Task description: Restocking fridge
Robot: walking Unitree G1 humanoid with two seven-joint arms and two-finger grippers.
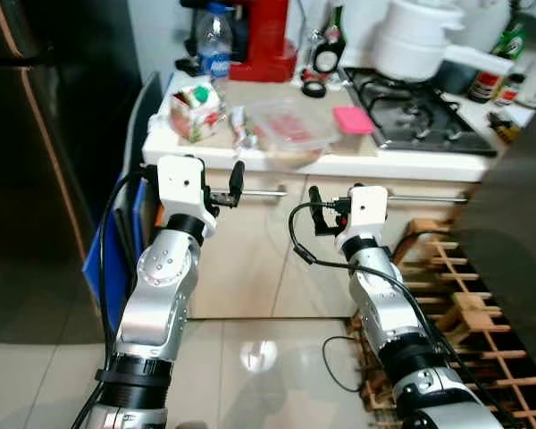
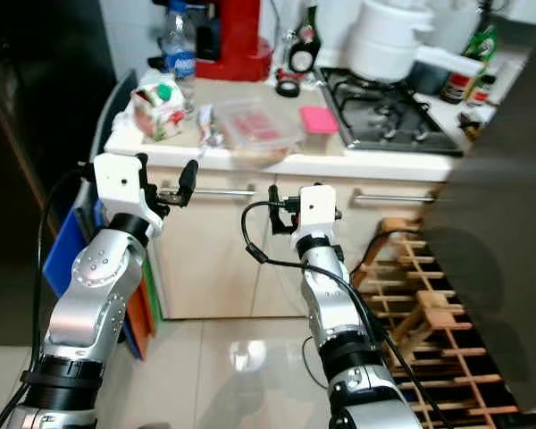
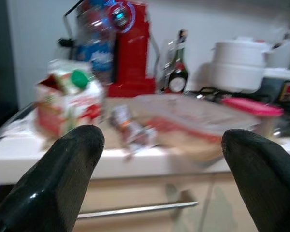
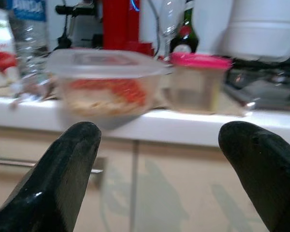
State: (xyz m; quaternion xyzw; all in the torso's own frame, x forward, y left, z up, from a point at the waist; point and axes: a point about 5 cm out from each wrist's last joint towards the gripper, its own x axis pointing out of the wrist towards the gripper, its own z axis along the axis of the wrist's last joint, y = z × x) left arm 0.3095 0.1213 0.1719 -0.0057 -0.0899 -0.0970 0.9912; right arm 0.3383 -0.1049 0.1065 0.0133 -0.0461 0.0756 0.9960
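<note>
Clear food container (image 1: 290,128) sits at the surface's (image 1: 411,164) front edge, beside a milk carton (image 1: 195,109).
Left gripper (image 3: 159,159) and right gripper (image 4: 164,159) hover before it, fingers apart, empty.

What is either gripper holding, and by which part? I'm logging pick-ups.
Nothing. The left gripper and right gripper are open, short of the counter.

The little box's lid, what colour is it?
Pink lid, clearest in the right wrist view.
</note>
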